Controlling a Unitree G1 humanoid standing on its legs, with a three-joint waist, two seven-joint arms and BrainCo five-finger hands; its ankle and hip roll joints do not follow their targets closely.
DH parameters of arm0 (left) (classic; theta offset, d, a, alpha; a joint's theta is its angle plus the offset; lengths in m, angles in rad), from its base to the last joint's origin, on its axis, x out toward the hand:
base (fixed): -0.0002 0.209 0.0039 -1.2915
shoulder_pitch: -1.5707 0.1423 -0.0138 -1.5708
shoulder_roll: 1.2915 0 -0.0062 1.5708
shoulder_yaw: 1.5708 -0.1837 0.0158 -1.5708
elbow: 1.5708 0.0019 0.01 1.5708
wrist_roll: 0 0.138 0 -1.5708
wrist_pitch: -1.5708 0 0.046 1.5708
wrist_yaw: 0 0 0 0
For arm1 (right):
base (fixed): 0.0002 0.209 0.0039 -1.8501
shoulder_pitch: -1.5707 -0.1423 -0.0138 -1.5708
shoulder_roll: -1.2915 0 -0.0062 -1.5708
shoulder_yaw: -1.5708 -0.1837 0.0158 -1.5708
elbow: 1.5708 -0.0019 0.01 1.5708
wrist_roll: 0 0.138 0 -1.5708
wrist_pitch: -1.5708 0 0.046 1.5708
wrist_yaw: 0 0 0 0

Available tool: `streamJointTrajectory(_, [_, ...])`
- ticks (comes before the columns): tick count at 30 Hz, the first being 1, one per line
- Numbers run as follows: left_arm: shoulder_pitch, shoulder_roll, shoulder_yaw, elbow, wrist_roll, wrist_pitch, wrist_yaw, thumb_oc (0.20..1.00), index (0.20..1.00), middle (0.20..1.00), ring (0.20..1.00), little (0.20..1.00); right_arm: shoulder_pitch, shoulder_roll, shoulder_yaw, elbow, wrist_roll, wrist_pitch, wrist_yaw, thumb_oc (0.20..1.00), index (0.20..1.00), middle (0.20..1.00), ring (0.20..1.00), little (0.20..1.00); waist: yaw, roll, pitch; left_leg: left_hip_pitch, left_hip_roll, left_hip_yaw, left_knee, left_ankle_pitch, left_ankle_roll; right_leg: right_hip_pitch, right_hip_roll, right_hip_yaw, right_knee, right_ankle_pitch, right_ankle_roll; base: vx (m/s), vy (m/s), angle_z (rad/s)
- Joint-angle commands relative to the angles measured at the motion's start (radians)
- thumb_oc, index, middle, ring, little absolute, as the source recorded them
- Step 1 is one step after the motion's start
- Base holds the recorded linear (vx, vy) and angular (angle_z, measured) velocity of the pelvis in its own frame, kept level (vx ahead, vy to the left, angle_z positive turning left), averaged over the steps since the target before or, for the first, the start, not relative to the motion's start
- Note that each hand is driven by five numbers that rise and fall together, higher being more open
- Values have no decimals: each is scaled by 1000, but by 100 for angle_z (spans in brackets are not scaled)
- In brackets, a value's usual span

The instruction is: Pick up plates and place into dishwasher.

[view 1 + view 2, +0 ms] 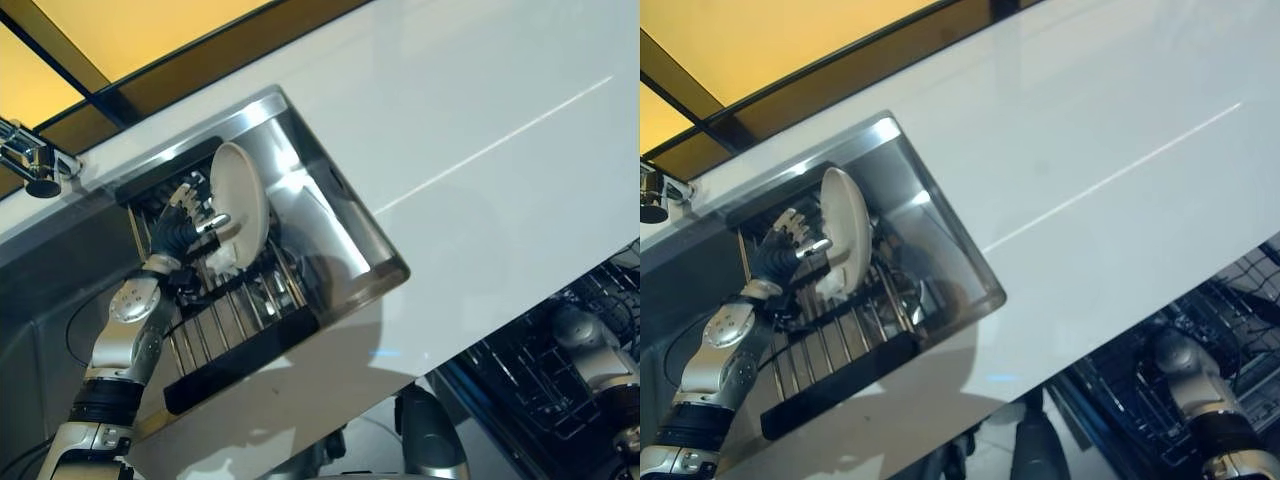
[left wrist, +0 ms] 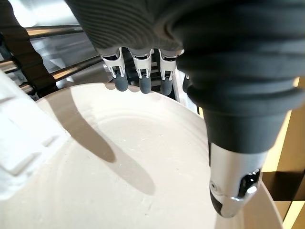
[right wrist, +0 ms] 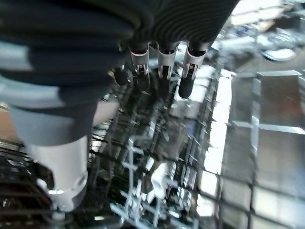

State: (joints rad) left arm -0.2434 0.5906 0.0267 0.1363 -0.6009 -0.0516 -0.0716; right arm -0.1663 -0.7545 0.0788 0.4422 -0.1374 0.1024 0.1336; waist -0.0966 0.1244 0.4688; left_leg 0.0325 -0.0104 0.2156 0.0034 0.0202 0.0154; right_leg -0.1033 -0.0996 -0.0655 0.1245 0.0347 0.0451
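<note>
Left eye view: I'm holding my left hand (image 1: pixel 185 232) open beside a cream plate (image 1: pixel 240 205), upright on edge in the sink's (image 1: pixel 355 235) rack. Right hand (image 3: pixel 157 57), fingers relaxed apart, is hanging over the dishwasher rack (image 1: pixel 530 375), well apart across the counter (image 1: pixel 480 150).

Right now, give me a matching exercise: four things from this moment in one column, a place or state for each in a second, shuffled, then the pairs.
Things:
1. plate
2. left hand
3. right hand
4. tap

Places or states:
A. over the dishwasher rack
B. at the counter's far left edge
C. standing on edge in the sink
D. fingers and thumb open beside the plate

Pairs: 1-C, 2-D, 3-A, 4-B
</note>
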Motion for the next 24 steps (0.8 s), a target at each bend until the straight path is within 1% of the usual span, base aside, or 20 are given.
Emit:
streamJointTrajectory(1, [52,-5,64,-32,38,-30,-24,1000,1000,1000,1000,1000,88,5,-43,30,-17,5,-7,1000,1000,1000,1000,1000,-21,-56,-118,-74,-14,32,149,-103,8,-31,-34,20,22,-26,64,66,20,-1])
streamJointTrajectory(9, [125,-28,122,-29,53,-26,-88,1000,1000,1000,1000,1000,214,49,-148,11,-28,24,9,1000,1000,1000,1000,1000,-43,-53,-207,15,-17,36,118,-129,12,40,-30,22,26,-59,74,77,23,2])
streamJointTrajectory(18, [173,-30,179,-25,44,-12,-148,1000,1000,1000,1000,1000,301,87,-222,13,-41,32,7,1000,1000,1000,1000,1000,-63,-62,-267,86,-16,33,114,-169,22,83,-19,33,58,-94,79,37,5,-1])
streamJointTrajectory(24, [176,-15,196,-10,43,1,-180,1000,1000,1000,1000,1000,334,104,-250,23,-30,40,2,1000,1000,1000,1000,1000,-71,-73,-297,123,-14,29,91,-181,27,100,-9,41,62,-93,88,10,-5,-1])
